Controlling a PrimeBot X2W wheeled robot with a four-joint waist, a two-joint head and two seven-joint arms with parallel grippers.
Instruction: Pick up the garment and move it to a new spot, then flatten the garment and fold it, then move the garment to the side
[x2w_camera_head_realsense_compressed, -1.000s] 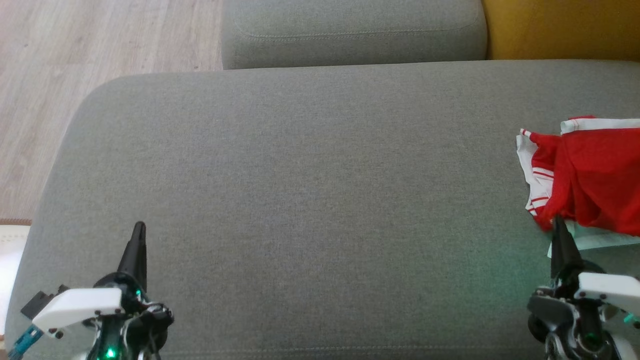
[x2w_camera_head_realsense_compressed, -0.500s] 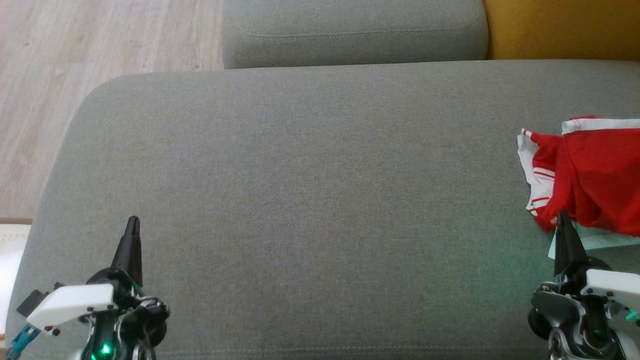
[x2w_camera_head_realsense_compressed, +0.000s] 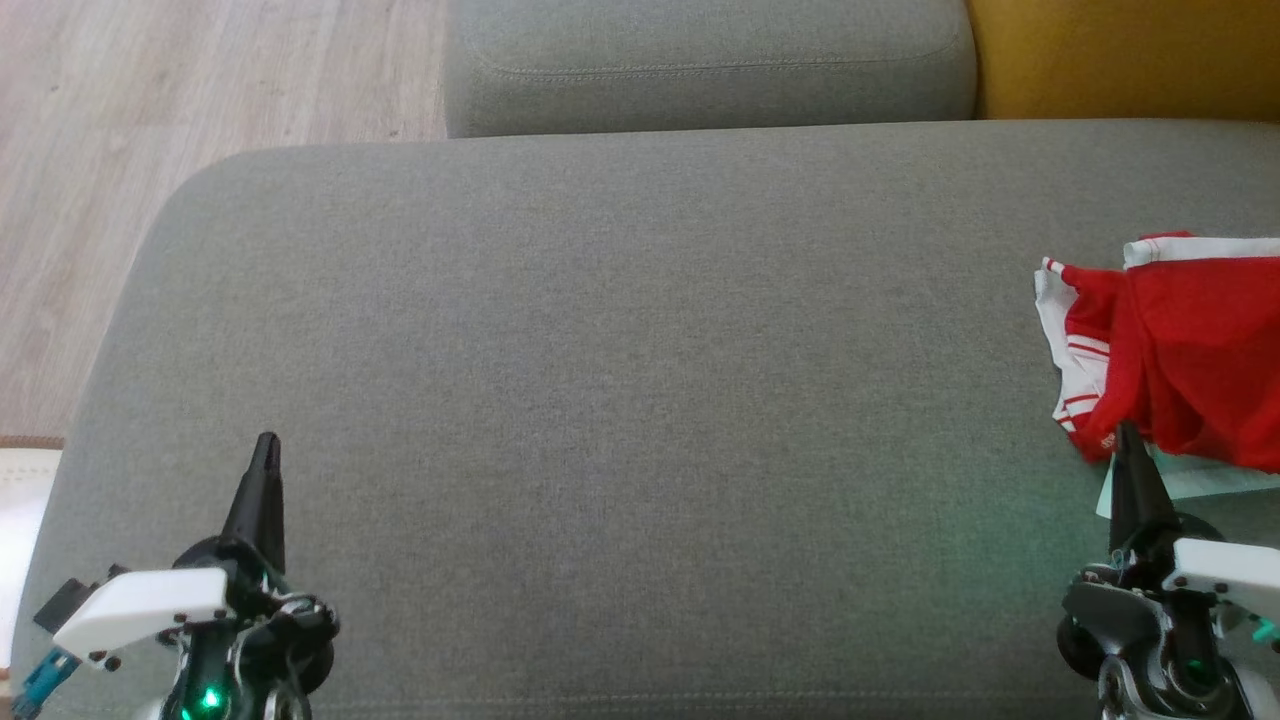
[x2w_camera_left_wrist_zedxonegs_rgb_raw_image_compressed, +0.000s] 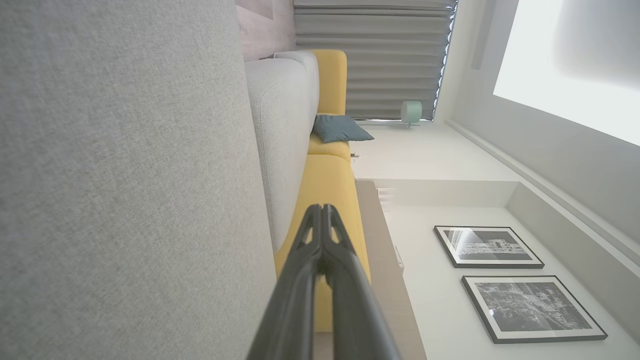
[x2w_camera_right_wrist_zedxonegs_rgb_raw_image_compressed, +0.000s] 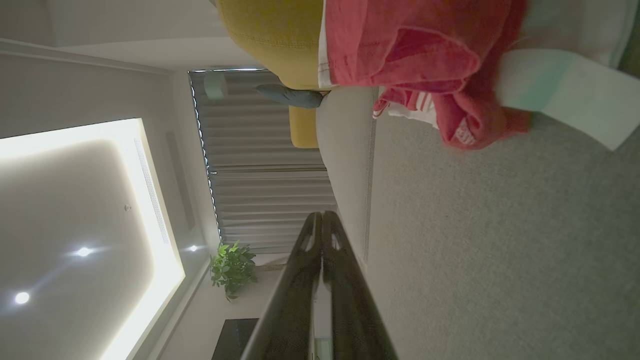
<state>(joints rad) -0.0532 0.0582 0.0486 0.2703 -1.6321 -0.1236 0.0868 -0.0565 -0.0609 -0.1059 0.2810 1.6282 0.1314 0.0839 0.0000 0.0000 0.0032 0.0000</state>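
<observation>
The left gripper (x2w_camera_head_realsense_compressed: 266, 442) is a pair of long, glossy black fingers (x2w_camera_left_wrist_zedxonegs_rgb_raw_image_compressed: 300, 295) tapering to a fine point, with narrow slots cut through them near the tips. They rise from a round black hub under an angular white cover (x2w_camera_head_realsense_compressed: 140, 603) dotted with small dark screws, with a green light (x2w_camera_head_realsense_compressed: 208, 698) at its base, thin cables beside it and a blue connector (x2w_camera_head_realsense_compressed: 40, 686) at its outer side. The right gripper (x2w_camera_head_realsense_compressed: 1122, 432) matches it: tapered black fingers, a white cover plate (x2w_camera_head_realsense_compressed: 1228, 566), a rounded dark grey housing (x2w_camera_head_realsense_compressed: 1100, 610) and a green indicator (x2w_camera_head_realsense_compressed: 1188, 672).
</observation>
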